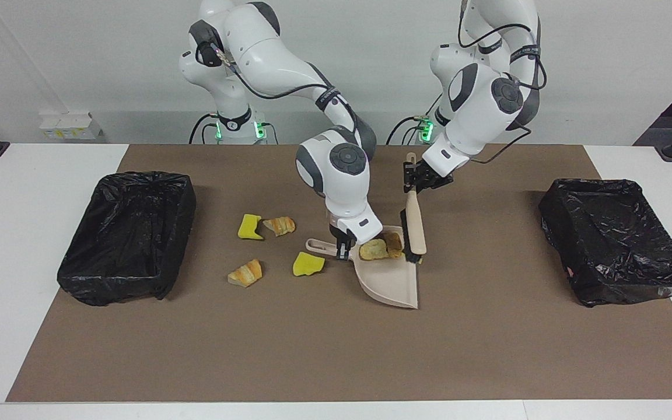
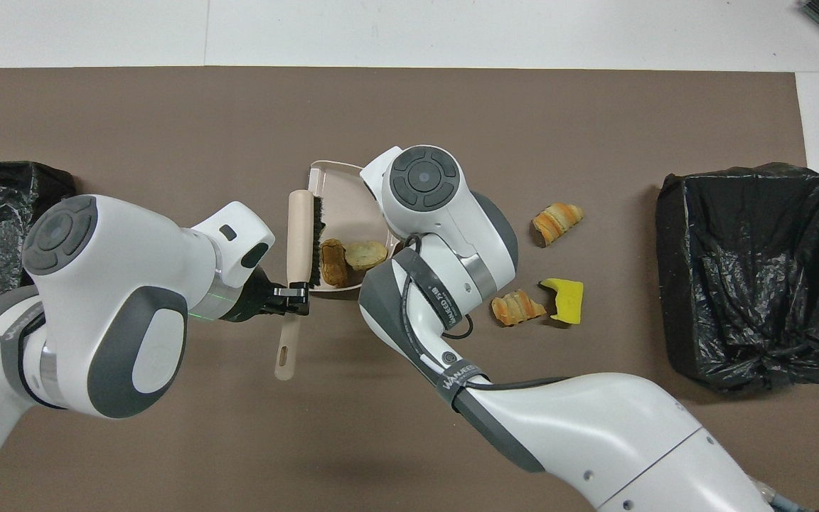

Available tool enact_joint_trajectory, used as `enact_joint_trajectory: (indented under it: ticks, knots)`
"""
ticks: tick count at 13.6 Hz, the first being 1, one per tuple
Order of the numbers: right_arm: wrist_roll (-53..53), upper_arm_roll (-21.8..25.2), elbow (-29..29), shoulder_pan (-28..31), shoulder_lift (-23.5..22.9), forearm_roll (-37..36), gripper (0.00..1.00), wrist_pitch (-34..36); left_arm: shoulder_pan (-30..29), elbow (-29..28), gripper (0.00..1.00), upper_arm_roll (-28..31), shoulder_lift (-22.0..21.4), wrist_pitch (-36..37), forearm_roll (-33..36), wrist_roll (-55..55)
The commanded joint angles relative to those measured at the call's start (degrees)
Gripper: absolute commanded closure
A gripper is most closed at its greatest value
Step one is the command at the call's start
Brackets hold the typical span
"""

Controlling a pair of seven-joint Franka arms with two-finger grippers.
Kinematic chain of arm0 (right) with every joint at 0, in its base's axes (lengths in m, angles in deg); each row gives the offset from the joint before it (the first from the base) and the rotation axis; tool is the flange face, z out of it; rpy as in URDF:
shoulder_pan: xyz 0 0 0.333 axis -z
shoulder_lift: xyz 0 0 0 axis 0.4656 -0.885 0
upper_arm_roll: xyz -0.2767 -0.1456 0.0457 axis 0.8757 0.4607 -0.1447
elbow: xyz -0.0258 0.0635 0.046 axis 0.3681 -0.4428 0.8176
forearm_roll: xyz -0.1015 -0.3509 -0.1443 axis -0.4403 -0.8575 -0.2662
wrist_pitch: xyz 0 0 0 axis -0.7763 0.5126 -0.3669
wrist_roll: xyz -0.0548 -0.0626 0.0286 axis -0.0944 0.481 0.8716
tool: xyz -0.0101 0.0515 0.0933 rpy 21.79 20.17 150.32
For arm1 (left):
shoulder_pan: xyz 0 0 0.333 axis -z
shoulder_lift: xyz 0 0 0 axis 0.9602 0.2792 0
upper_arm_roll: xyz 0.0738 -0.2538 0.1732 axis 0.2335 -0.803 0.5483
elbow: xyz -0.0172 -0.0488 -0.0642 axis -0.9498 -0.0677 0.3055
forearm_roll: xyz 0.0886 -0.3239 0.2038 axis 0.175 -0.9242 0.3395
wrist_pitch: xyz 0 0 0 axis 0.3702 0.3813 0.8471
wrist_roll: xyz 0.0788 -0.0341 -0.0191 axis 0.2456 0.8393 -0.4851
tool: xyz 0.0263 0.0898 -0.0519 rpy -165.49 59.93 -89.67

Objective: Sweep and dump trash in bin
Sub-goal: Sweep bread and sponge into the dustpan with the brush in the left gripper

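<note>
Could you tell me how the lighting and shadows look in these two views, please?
Facing view: even light, soft shadows beside the bins and under the dustpan; sheen on the bin liners. Overhead view: the arms' soft shadows fall on the mat; the right arm hides one yellow piece.

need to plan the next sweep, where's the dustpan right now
The dustpan sits mid-table, its handle gripped by the right hand, the brush along its edge toward the left arm's end.

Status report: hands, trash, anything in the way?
Left hand shut on brush, right hand shut on dustpan handle. Two bread bits in pan; four pieces loose on the mat. Nothing in the way.
</note>
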Motion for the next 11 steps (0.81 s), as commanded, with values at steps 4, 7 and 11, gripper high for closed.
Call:
enact_joint_trajectory:
  ticks: [4, 7, 11]
  knots:
    - [1.4, -0.3, 0.1, 0.9, -1.1, -0.2, 1.00, -2.9, 1.5, -5.8, 1.00, -0.2, 0.3, -4.3, -1.7, 0.8]
    - [1.5, -0.3, 0.1, 1.0, -1.0, 0.0, 1.00, -3.2, 3.8, -8.9, 1.00, -0.1, -1.0, -3.6, -1.8, 0.4]
    - [1.4, -0.3, 0.2, 2.2, -1.0, -0.1, 1.00, -3.2, 5.1, -10.9, 1.00, -0.1, -3.1, 2.1, -1.8, 0.4]
